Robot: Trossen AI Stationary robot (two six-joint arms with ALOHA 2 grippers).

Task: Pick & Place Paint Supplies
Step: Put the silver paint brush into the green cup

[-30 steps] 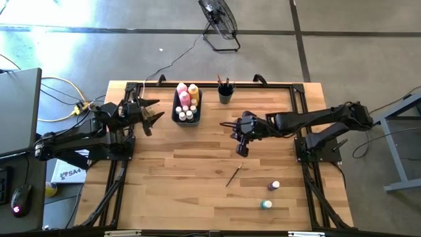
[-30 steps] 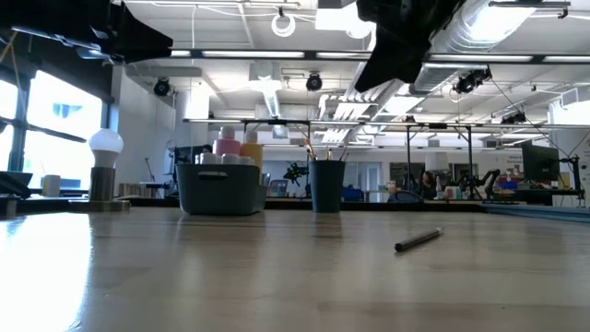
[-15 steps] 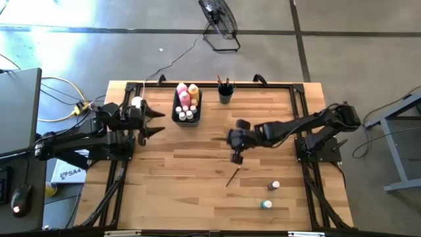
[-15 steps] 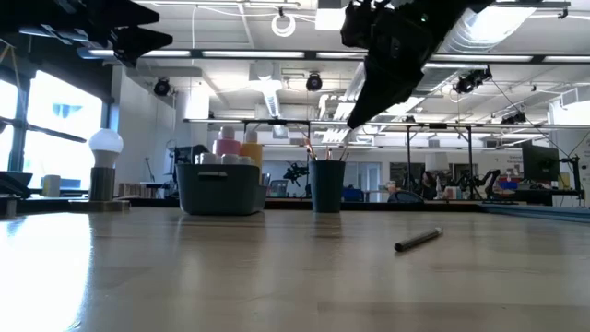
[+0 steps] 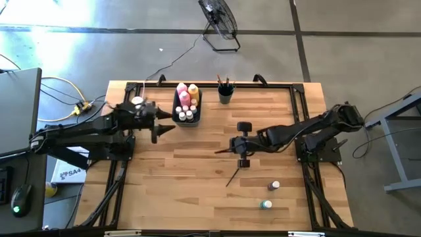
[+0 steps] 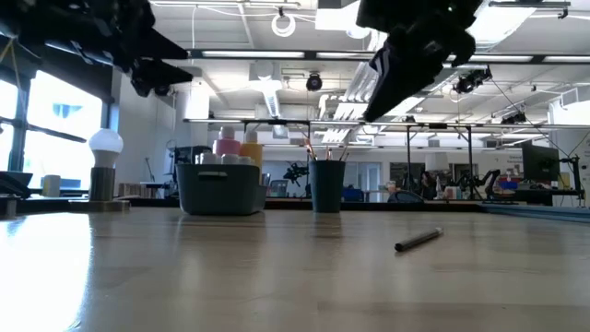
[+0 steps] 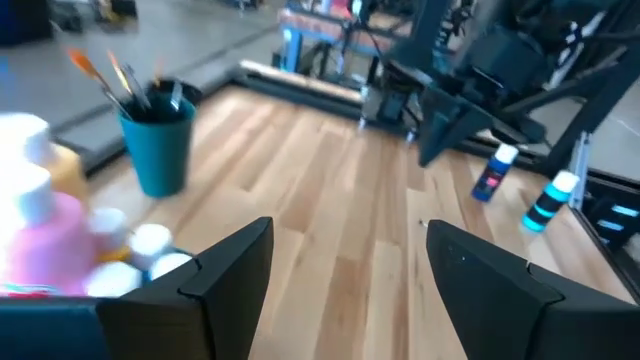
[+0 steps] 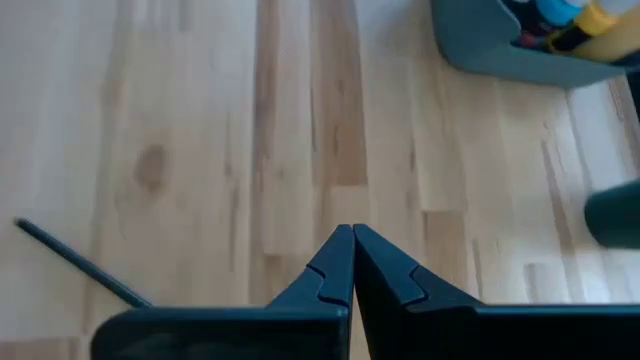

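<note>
The loose paintbrush [image 5: 233, 176] lies bare on the table [image 5: 164, 191] mid-right, long axis slanting, just nearward of my right gripper [image 5: 223, 151], which hangs above it with fingers pressed together, holding nothing. My left gripper [image 5: 166, 123] is moving well apart beside the grey bin [image 5: 176, 113], fingers spread, empty.

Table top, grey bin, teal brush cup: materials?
Pale plank table top: looks like wood, with grain, knots, board seams and a soft sheen. Grey rectangular bin: probably moulded plastic, matte, rounded corners. Teal round brush cup: likely plastic, smooth and uniform; could be coated metal.
</note>
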